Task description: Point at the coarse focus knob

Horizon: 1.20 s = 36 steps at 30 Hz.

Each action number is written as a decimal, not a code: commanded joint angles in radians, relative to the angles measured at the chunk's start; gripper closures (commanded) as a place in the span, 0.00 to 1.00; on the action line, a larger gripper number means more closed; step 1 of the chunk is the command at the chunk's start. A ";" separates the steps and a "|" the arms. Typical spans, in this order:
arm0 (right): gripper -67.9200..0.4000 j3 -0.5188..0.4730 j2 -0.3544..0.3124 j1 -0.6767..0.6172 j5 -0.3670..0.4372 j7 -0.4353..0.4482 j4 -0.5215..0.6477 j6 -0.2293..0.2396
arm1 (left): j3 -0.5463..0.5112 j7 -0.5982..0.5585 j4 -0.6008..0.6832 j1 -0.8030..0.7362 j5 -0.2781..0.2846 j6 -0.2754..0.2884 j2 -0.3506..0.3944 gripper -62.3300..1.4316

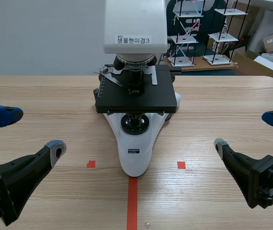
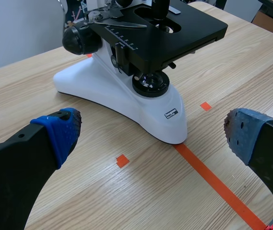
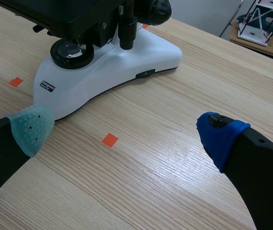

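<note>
Grippers: left gripper [image 1: 33,130] and right gripper [image 1: 247,131], both spread wide and holding nothing, low over the table [image 1: 222,96] on either side of the microscope [image 1: 135,143]. Coarse focus knob [image 2: 81,39]: black, on the microscope's flank, behind and below the stage [image 2: 174,28], well ahead of the left gripper. Twin knob [image 3: 156,8] on the opposite flank. Axis horizontal, side to side; faces point outward. Judged rigid and free to turn. Approach the outer face lightly; no grasp needed.
</note>
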<state>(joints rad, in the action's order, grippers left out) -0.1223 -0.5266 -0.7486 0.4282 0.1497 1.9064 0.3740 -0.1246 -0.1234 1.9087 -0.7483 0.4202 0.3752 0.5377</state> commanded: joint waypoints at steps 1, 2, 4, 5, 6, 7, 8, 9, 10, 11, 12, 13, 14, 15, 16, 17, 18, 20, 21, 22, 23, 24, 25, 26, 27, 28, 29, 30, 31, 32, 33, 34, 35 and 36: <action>0.01 -0.001 -0.011 0.000 0.010 0.018 0.018 -0.004 | 0.003 -0.011 0.016 -0.002 0.010 0.002 -0.003 0.00; 0.01 -0.001 -0.011 0.000 0.010 0.018 0.018 -0.004 | 0.003 -0.011 0.016 -0.002 0.010 0.002 -0.003 0.00; 0.01 -0.001 -0.011 0.000 0.010 0.021 0.018 -0.004 | 0.003 -0.011 0.016 -0.002 0.010 0.002 -0.003 0.00; 0.01 -0.001 -0.011 0.000 0.010 0.021 0.018 -0.004 | 0.003 -0.011 0.016 -0.002 0.010 0.002 -0.003 0.00; 0.01 -0.001 -0.011 0.000 0.010 0.021 0.018 -0.004 | 0.003 -0.011 0.016 -0.002 0.010 0.002 -0.003 0.00; 0.01 -0.001 -0.011 0.000 0.010 0.021 0.018 -0.004 | 0.003 -0.011 0.016 -0.002 0.010 0.002 -0.003 0.00; 0.01 -0.001 -0.011 0.000 0.010 0.021 0.018 -0.004 | 0.003 -0.011 0.016 -0.002 0.010 0.002 -0.003 0.00; 0.01 -0.001 -0.011 0.000 0.010 0.021 0.018 -0.004 | 0.003 -0.011 0.016 -0.002 0.010 0.002 -0.003 0.00; 0.01 -0.001 -0.011 0.000 0.010 0.021 0.018 -0.004 | 0.003 -0.011 0.016 -0.002 0.010 0.002 -0.003 0.00; 0.01 -0.001 -0.011 0.000 0.010 0.021 0.018 -0.004 | 0.003 -0.011 0.016 -0.002 0.010 0.002 -0.003 0.00; 0.01 -0.001 -0.011 0.000 0.010 0.021 0.018 -0.004 | 0.003 -0.011 0.016 -0.002 0.010 0.002 -0.003 0.00; 0.01 -0.001 -0.011 0.000 0.010 0.021 0.018 -0.004 | 0.003 -0.011 0.016 -0.002 0.010 0.002 -0.003 0.00; 0.01 -0.001 -0.011 0.000 0.010 0.021 0.018 -0.004 | 0.003 -0.011 0.016 -0.002 0.010 0.002 -0.003 0.00; 0.01 -0.001 -0.011 0.000 0.010 0.021 0.018 -0.004 | 0.003 -0.011 0.016 -0.002 0.010 0.002 -0.003 0.00; 0.01 -0.001 -0.011 0.000 0.010 0.021 0.018 -0.004 | 0.003 -0.011 0.016 -0.002 0.010 0.002 -0.003 0.00; 0.01 -0.001 -0.011 0.000 0.010 0.021 0.018 -0.004 | 0.003 -0.011 0.016 -0.002 0.010 0.002 -0.003 0.00; 0.01 -0.001 -0.011 0.000 0.010 0.023 0.018 -0.004 | 0.003 -0.011 0.016 -0.002 0.010 0.002 -0.003 0.00; 0.03 -0.001 -0.013 0.000 0.010 0.033 0.018 -0.005 | 0.003 -0.011 0.016 -0.002 0.010 0.002 -0.003 0.00; 0.05 -0.001 -0.016 0.000 0.010 0.037 0.018 -0.005 | 0.003 -0.011 0.016 -0.002 0.010 0.002 -0.003 0.00; 0.09 -0.002 -0.019 0.000 0.010 0.041 0.018 -0.004 | 0.003 -0.011 0.016 -0.002 0.010 0.002 -0.003 0.00; 0.13 -0.002 -0.022 0.000 0.010 0.048 0.018 -0.005 | 0.003 -0.011 0.016 -0.002 0.010 0.002 -0.003 0.00; 0.19 -0.002 -0.026 0.001 0.010 0.056 0.018 -0.004 | 0.003 -0.011 0.016 -0.002 0.010 0.002 -0.003 0.00; 0.26 -0.002 -0.032 0.001 0.010 0.064 0.018 -0.004 | 0.003 -0.011 0.016 -0.002 0.010 0.002 -0.003 0.00; 0.34 -0.002 -0.036 0.001 0.010 0.074 0.018 -0.004 | 0.003 -0.011 0.016 -0.002 0.010 0.002 -0.003 0.00; 0.42 -0.002 -0.039 0.001 0.009 0.083 0.018 -0.006 | 0.003 -0.011 0.016 -0.002 0.010 0.002 -0.003 0.00; 0.50 -0.002 -0.042 0.004 0.006 0.088 0.017 -0.007 | 0.003 -0.011 0.016 -0.002 0.010 0.002 -0.003 0.00; 0.58 -0.002 -0.047 0.011 0.006 0.088 0.016 -0.007 | 0.003 -0.011 0.016 -0.002 0.010 0.002 -0.003 0.00; 0.64 -0.002 -0.048 0.020 0.005 0.081 0.016 -0.008 | 0.003 -0.011 0.016 -0.002 0.010 0.002 -0.003 0.00; 0.71 -0.002 -0.050 0.032 0.003 0.078 0.015 -0.008 | 0.003 -0.011 0.016 -0.002 0.010 0.002 -0.003 0.00; 0.77 -0.002 -0.053 0.046 -0.002 0.072 0.014 -0.010 | 0.003 -0.011 0.016 -0.002 0.010 0.002 -0.003 0.00; 0.82 -0.002 -0.060 0.060 -0.006 0.063 0.014 -0.012 | 0.003 -0.011 0.016 -0.002 0.010 0.002 -0.003 0.00; 0.88 -0.002 -0.070 0.078 -0.009 0.047 0.014 -0.014 | 0.003 -0.011 0.016 -0.002 0.010 0.002 -0.003 0.00; 0.91 -0.002 -0.079 0.093 -0.009 0.035 0.014 -0.014 | 0.003 -0.011 0.016 -0.002 0.010 0.002 -0.003 0.00; 0.95 -0.002 -0.090 0.111 -0.009 0.020 0.013 -0.014 | 0.003 -0.011 0.016 -0.002 0.010 0.002 -0.003 0.00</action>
<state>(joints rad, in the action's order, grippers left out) -0.1223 -0.5900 -0.6651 0.4110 0.1623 1.9064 0.3611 -0.1246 -0.1234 1.9087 -0.7483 0.4202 0.3752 0.5373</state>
